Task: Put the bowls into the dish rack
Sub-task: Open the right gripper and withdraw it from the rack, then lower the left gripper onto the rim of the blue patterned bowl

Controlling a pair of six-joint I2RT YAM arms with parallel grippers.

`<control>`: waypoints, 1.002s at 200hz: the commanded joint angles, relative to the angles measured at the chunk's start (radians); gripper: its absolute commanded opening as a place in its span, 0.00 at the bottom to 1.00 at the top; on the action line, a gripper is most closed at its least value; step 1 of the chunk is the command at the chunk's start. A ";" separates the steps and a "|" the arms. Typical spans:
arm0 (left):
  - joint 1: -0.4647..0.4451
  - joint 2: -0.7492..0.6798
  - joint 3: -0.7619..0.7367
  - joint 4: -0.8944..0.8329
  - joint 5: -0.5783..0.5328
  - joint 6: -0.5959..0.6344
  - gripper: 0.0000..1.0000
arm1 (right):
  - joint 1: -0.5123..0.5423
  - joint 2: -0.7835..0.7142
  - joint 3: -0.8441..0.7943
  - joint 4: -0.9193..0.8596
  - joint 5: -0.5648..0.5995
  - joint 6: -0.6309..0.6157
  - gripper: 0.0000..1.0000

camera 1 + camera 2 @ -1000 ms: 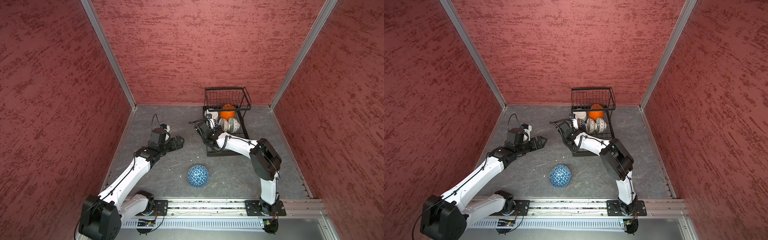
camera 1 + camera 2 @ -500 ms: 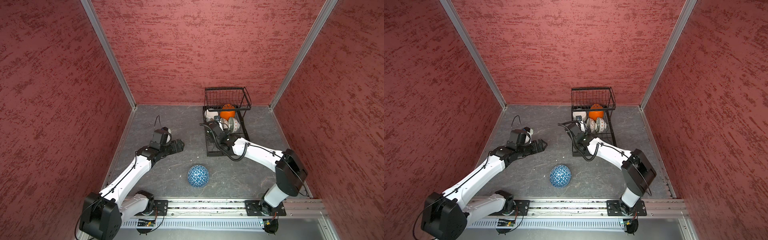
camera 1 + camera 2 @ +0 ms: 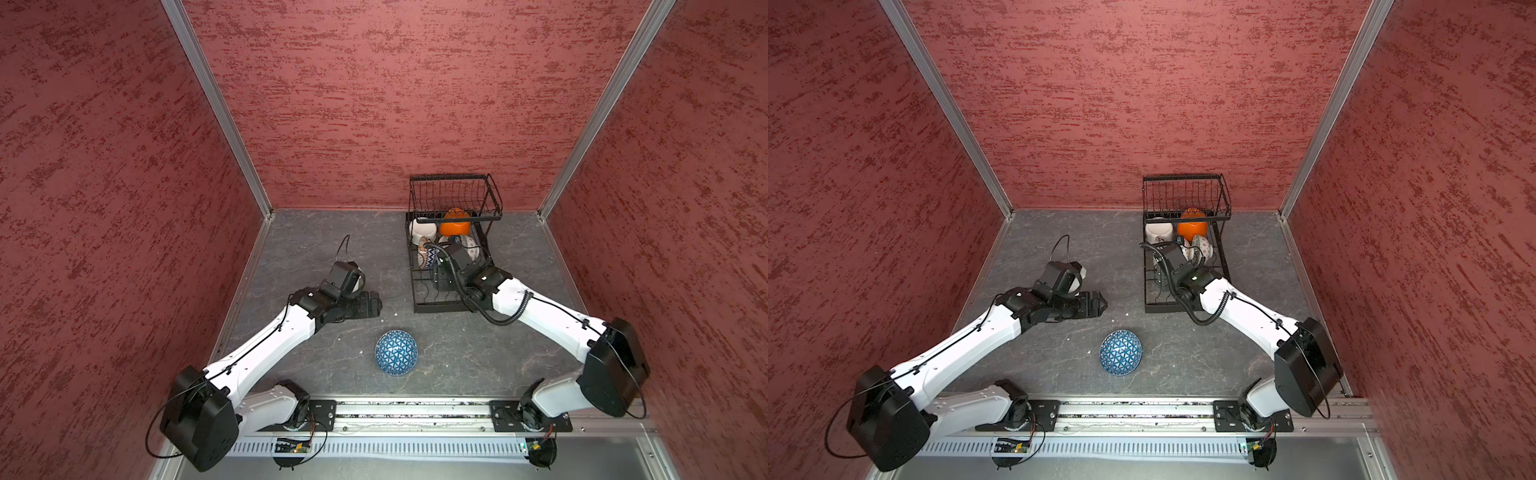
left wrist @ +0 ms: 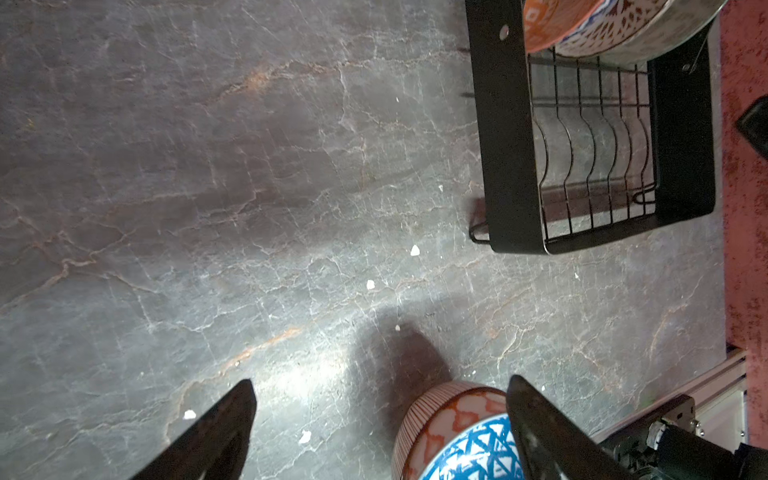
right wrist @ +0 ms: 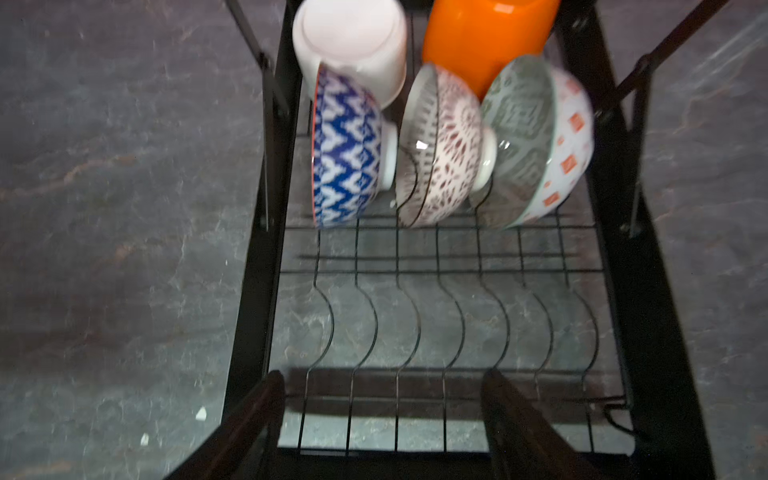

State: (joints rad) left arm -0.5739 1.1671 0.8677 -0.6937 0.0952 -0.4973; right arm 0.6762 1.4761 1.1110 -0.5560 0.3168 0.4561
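A blue triangle-patterned bowl sits upright on the grey floor near the front. My left gripper hovers open just behind and left of it. In the left wrist view the bowl shows low between the spread fingers of the left gripper, untouched. The black dish rack holds a white bowl, an orange bowl and three patterned bowls on edge. My right gripper is open and empty above the rack's bare front slots.
The rack's raised basket tier stands at its far end, against the back wall. Red walls enclose the floor on three sides. The arms' mounting rail runs along the front. Small white crumbs dot the floor between rack and blue bowl.
My right gripper has drawn back from the bowls in the rack toward the rack's front, its elbow swinging right. My left gripper has shifted forward and right, closer to the blue bowl.
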 commanded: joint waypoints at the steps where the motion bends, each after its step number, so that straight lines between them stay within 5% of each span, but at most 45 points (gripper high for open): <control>1: -0.047 0.003 0.035 -0.097 -0.066 -0.007 0.92 | 0.000 -0.017 -0.028 -0.058 -0.134 0.003 0.76; 83: -0.192 0.020 0.101 -0.222 -0.095 0.162 0.70 | 0.000 -0.085 -0.106 -0.037 -0.241 -0.030 0.76; 200: -0.333 0.162 0.115 -0.146 -0.089 0.406 0.75 | -0.002 -0.095 -0.156 -0.034 -0.202 -0.029 0.76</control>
State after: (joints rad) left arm -0.9043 1.3136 0.9726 -0.8711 0.0097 -0.1482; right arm 0.6769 1.3960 0.9771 -0.5961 0.1078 0.4255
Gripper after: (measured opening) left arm 0.750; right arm 0.761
